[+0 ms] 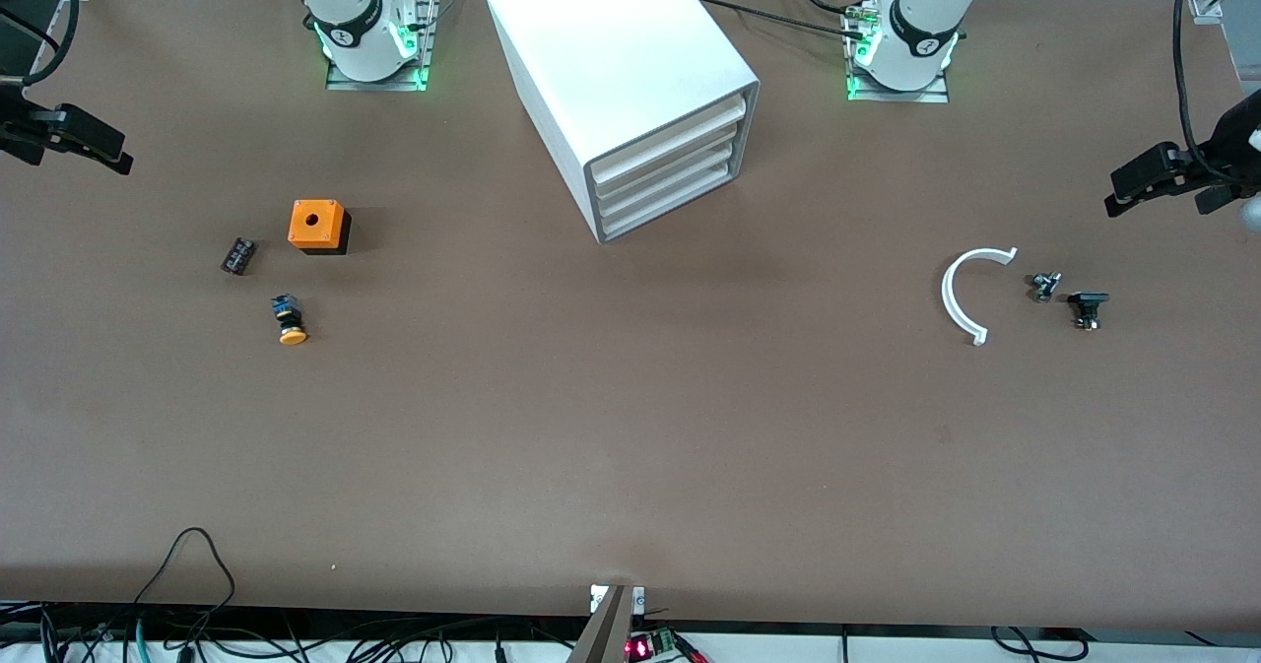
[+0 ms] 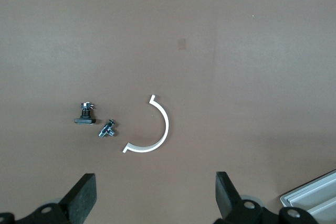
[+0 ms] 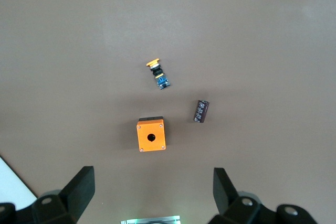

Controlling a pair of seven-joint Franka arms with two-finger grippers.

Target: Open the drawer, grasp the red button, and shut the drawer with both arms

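The right gripper [image 1: 69,136] hangs over the table's edge at the right arm's end, its two black fingers [image 3: 79,188] spread wide with nothing between them. Its wrist view looks down on three small things lying near one another: a dark cylinder [image 1: 237,255], an orange cube [image 1: 317,226] with a hole in its top, and, nearest the front camera, a pushbutton with an orange-yellow cap [image 1: 289,320] lying on its side. Between the two arm bases stands the white cabinet [image 1: 626,82], turned at an angle, with all four drawers [image 1: 670,175] pushed in flush with the grey frame. Toward the left arm's end of the table lie a white curved strip [image 1: 965,294], a small metal part [image 1: 1044,286] just beside it, and a black part [image 1: 1087,308] next to that. The left gripper [image 1: 1162,175] hangs over that end's edge, fingers [image 2: 83,195] wide apart and holding nothing
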